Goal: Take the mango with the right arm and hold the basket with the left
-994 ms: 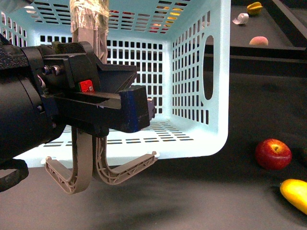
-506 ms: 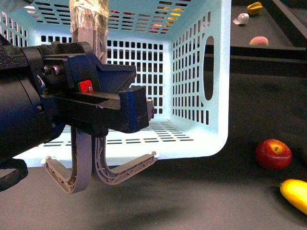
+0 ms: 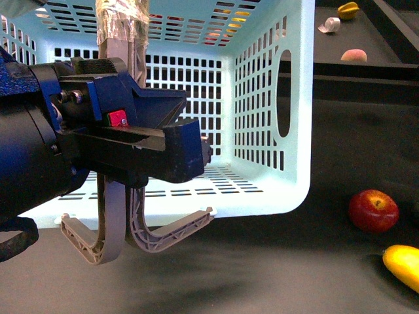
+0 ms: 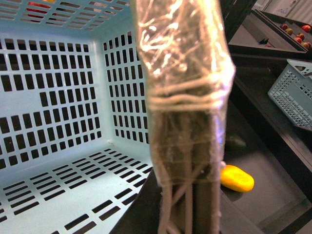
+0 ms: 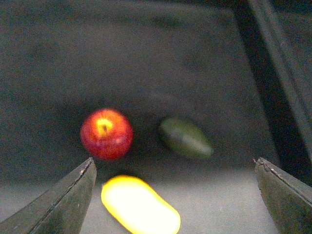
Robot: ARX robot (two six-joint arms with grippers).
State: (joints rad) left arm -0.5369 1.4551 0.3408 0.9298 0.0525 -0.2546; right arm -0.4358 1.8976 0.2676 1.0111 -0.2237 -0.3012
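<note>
The turquoise basket fills the left and middle of the front view, tilted with its open side toward me. My left gripper is shut on its grey-brown handles, which are wrapped in clear tape in the left wrist view. The yellow mango lies on the dark table at the lower right, in front of the red apple. In the right wrist view the mango lies below my open right gripper, near one finger, with the apple just beyond. The mango also shows in the left wrist view.
A dark green oval fruit lies beside the apple. On a raised shelf at the back right sit a peach, a yellow fruit and a pale object. A second slotted basket stands further off in the left wrist view.
</note>
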